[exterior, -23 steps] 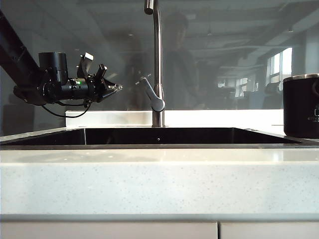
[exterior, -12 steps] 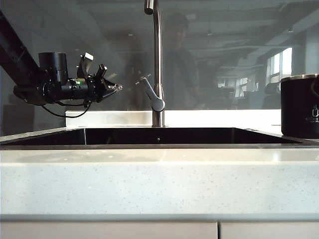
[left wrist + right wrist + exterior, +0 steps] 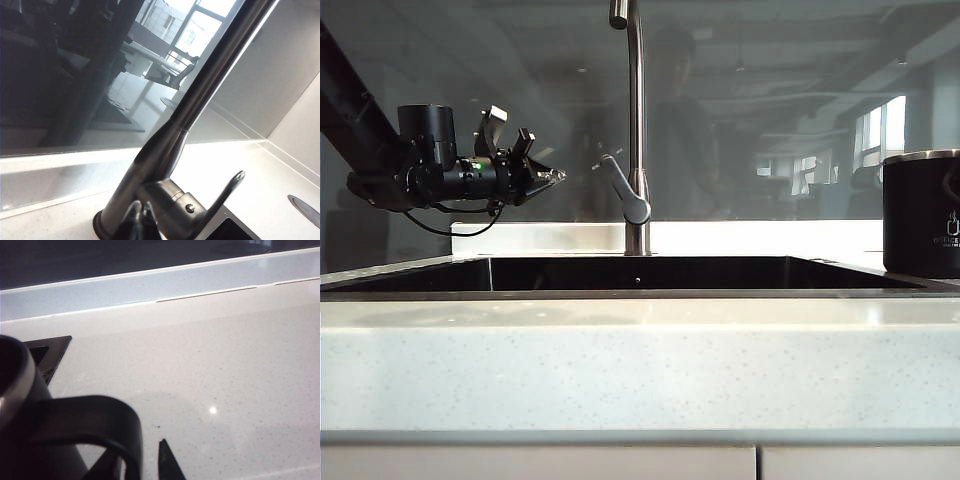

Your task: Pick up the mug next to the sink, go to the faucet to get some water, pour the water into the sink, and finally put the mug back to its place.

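The black mug with a silver rim stands on the white counter to the right of the sink. In the right wrist view the mug is very close. My right gripper is open, with the mug's handle between its two fingertips and a gap beside one tip. The right gripper does not show in the exterior view. My left gripper is shut on nothing and hangs above the sink, left of the faucet and apart from its lever. From the left wrist, its fingertips point at the faucet's base.
A dark glass wall with reflections runs behind the counter. A low white backsplash lies behind the mug. The sink's corner is just beside the mug. A round grey fitting sits in the counter near the faucet.
The mug has shifted slightly left in the exterior view, and more of its white logo shows. The left arm has not moved.
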Robot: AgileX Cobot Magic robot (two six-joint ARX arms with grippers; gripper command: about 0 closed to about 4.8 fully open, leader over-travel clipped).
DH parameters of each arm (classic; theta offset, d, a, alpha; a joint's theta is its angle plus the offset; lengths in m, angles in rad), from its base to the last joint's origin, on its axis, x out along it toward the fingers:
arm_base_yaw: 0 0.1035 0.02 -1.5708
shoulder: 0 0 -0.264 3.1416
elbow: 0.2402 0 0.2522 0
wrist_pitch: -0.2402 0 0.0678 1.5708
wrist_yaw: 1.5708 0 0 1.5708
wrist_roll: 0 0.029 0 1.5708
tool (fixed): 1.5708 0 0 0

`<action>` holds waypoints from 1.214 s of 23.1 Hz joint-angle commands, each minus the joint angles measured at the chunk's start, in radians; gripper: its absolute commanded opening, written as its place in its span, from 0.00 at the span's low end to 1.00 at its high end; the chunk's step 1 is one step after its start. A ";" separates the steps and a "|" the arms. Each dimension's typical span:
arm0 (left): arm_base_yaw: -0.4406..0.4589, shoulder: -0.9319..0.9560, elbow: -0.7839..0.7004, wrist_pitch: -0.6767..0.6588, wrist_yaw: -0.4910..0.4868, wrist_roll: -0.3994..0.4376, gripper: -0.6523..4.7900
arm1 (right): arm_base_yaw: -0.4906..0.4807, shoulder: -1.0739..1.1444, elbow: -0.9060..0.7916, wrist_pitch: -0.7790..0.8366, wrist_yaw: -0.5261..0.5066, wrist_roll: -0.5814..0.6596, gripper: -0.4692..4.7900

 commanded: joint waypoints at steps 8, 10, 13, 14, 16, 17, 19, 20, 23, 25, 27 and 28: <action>-0.001 -0.007 0.002 0.012 0.002 -0.002 0.11 | 0.004 -0.131 -0.073 -0.013 0.067 -0.028 0.43; -0.001 -0.007 0.002 0.012 0.002 -0.002 0.11 | 0.006 -0.176 -0.107 -0.021 0.067 -0.028 0.43; -0.001 -0.007 0.002 0.012 0.002 -0.002 0.11 | 0.006 -0.274 -0.153 -0.090 0.055 -0.009 0.43; -0.001 -0.007 0.002 0.012 0.002 -0.002 0.11 | 0.006 -0.326 -0.167 -0.123 0.011 0.004 0.42; -0.001 -0.007 0.002 0.012 0.002 -0.002 0.11 | 0.006 -0.428 -0.178 -0.206 -0.055 0.020 0.18; -0.001 -0.007 0.002 0.012 0.002 -0.002 0.11 | 0.006 -0.468 -0.178 -0.250 -0.077 0.024 0.06; -0.001 -0.007 0.002 0.012 0.003 -0.002 0.11 | 0.006 -0.534 -0.178 -0.318 -0.102 0.045 0.08; -0.001 -0.007 0.002 0.012 0.002 -0.002 0.11 | 0.006 -0.574 -0.178 -0.358 -0.124 0.053 0.08; -0.001 -0.007 0.002 0.012 0.002 -0.002 0.11 | 0.006 -0.679 -0.179 -0.431 -0.136 0.055 0.08; -0.001 -0.007 0.002 0.012 0.002 -0.002 0.11 | 0.005 -0.723 -0.178 -0.430 -0.132 0.055 0.08; -0.001 -0.007 0.002 0.012 0.002 -0.002 0.11 | 0.005 -0.735 -0.178 -0.430 -0.132 0.054 0.08; -0.001 -0.007 0.002 0.012 0.002 -0.002 0.11 | 0.005 -0.734 -0.179 -0.431 -0.133 0.055 0.08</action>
